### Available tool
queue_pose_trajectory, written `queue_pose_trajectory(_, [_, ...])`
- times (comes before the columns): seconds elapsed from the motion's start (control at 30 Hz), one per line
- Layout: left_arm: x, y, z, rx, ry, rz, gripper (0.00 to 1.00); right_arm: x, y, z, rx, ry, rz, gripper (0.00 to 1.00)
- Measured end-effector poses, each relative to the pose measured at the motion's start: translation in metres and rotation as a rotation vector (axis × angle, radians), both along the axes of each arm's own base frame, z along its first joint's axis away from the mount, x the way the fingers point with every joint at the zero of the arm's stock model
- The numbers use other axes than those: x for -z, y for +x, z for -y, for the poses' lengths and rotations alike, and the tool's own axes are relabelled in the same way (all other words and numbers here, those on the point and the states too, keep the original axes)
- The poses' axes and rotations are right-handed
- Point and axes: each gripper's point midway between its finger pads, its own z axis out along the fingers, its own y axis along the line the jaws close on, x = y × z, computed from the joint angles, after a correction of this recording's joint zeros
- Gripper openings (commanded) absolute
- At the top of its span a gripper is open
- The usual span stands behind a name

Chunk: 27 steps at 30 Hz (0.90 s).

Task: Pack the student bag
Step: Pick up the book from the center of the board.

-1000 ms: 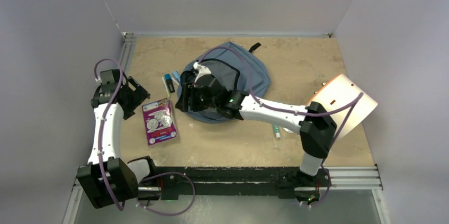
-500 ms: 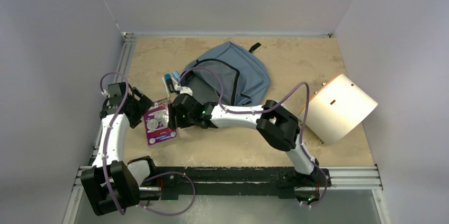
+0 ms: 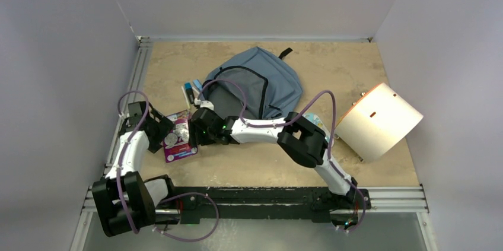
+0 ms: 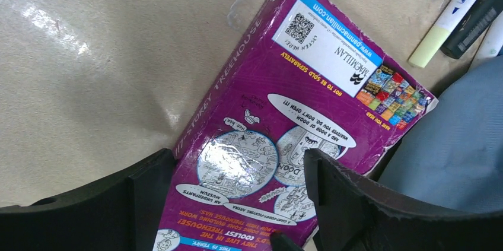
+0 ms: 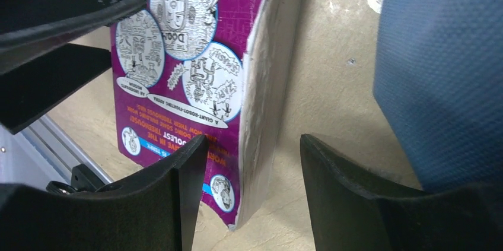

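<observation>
the student bag [image 3: 270, 79] lies mid-back on the tabletop [image 3: 332, 67], about 2 o'clock from the purple book [image 3: 180, 149], whose long axis runs roughly 12 to 6. both end effectors are spread open over the book: left [image 3: 164, 134] at its 9 o'clock edge, right [image 3: 194, 133] at its bag-side edge, so nearer the bag.

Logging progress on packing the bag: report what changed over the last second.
The right gripper came down to the purple paperback, jaws open astride its page edge. The left gripper moved in over its opposite side, also open. Nothing was gripped. Paperback, backpack, beige folder and markers stayed put.
</observation>
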Motion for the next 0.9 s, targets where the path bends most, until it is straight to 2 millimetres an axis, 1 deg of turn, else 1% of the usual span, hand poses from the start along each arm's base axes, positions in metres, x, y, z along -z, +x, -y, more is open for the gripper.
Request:
queue_pose_trajectory(0.17, [0.005,-0.001,0.006,0.008,-0.011,0.0,0.79,-0.001,0.001,-0.007,-0.008,0.018,-0.002,0.59])
queue_pose_trajectory(0.3, [0.007,-0.003,0.019,0.051,0.004,-0.009,0.79,0.002,-0.002,-0.008,-0.016,0.017,-0.017,0.56])
queue_pose_trajectory(0.4, [0.005,-0.005,0.028,0.089,0.042,0.004,0.79,0.002,0.0,-0.005,-0.007,0.011,-0.022,0.52])
queue_pose_trajectory(0.47, [0.003,-0.007,0.03,0.092,0.05,0.012,0.79,0.004,0.003,-0.003,-0.001,0.009,-0.025,0.45])
queue_pose_trajectory(0.5, [0.003,-0.008,0.031,0.09,0.051,0.014,0.79,0.004,0.003,-0.002,0.003,0.008,-0.025,0.41])
queue_pose_trajectory(0.6, [0.002,-0.01,0.031,0.083,0.05,0.013,0.79,0.003,0.005,0.0,0.012,0.009,-0.028,0.22])
queue_pose_trajectory(0.7, [0.004,-0.012,0.03,0.08,0.055,0.003,0.79,-0.004,0.011,0.001,0.033,0.019,-0.016,0.02])
queue_pose_trajectory(0.73, [0.004,-0.013,0.03,0.08,0.056,-0.002,0.79,-0.005,0.012,0.001,0.033,0.022,-0.014,0.0])
queue_pose_trajectory(0.9, [0.001,-0.015,0.031,0.082,0.057,-0.009,0.8,-0.009,0.012,0.002,0.034,0.046,-0.001,0.0])
